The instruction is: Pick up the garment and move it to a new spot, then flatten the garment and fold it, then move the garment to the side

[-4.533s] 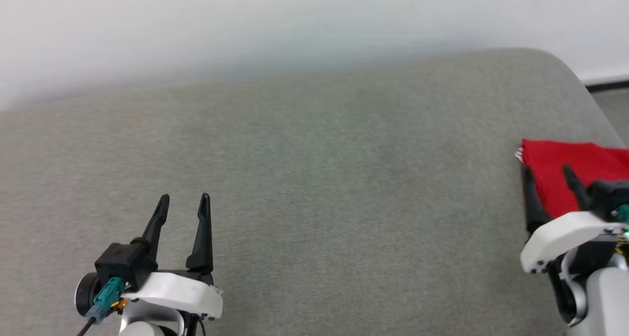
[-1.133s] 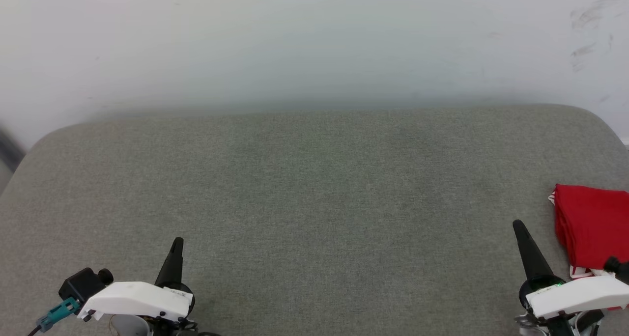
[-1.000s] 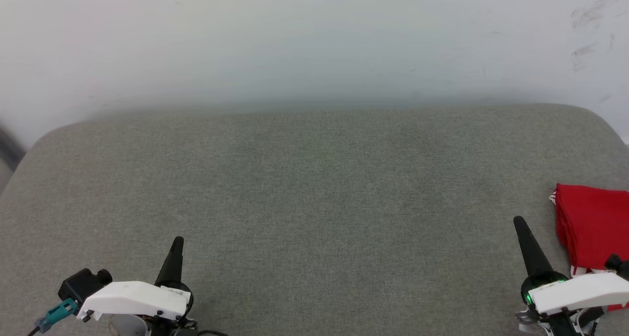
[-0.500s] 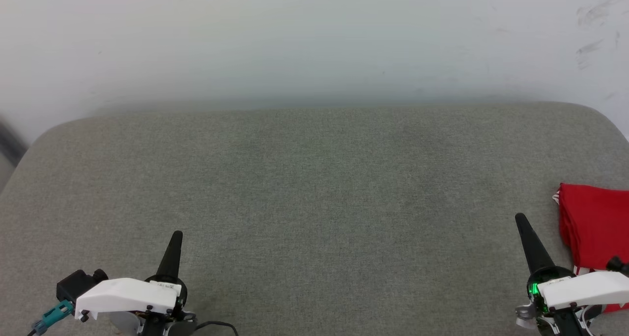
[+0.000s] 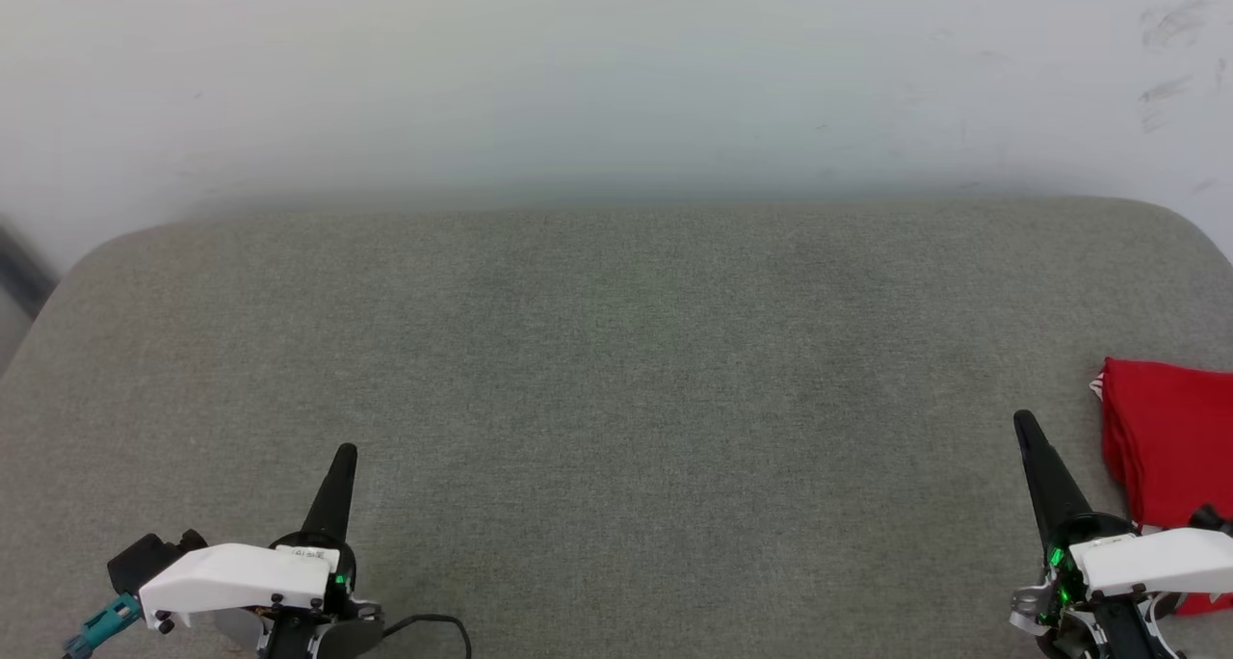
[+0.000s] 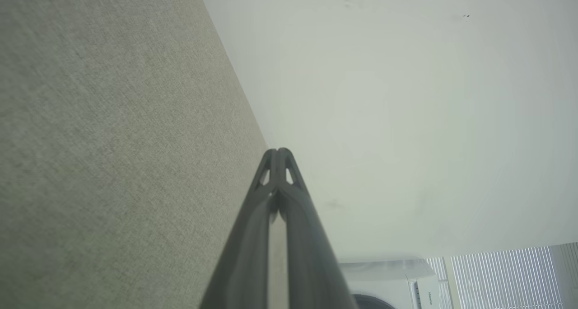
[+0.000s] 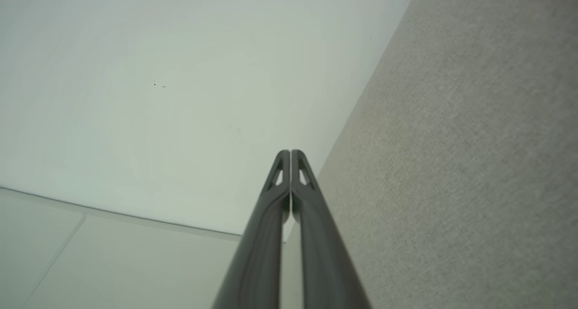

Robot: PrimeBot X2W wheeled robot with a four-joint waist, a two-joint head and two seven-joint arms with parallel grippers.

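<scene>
My left pincer point(image 5: 344, 455) is pressed fully closed, its two dark fingers meeting at the tips with nothing between them; the left wrist view shows the same closed tips point(image 6: 278, 153). My right pincer point(image 5: 1025, 424) is also closed tight and empty, its tips together in the right wrist view point(image 7: 290, 154). The folded red jersey-style garment point(image 5: 1170, 437) lies just to the right of my right pincer, near its fingers but not touching them, its plain red side up. Both pincers point across the grey fabric-covered bench point(image 5: 616, 351) towards the pale wall point(image 5: 616, 81) beyond their tips.
</scene>
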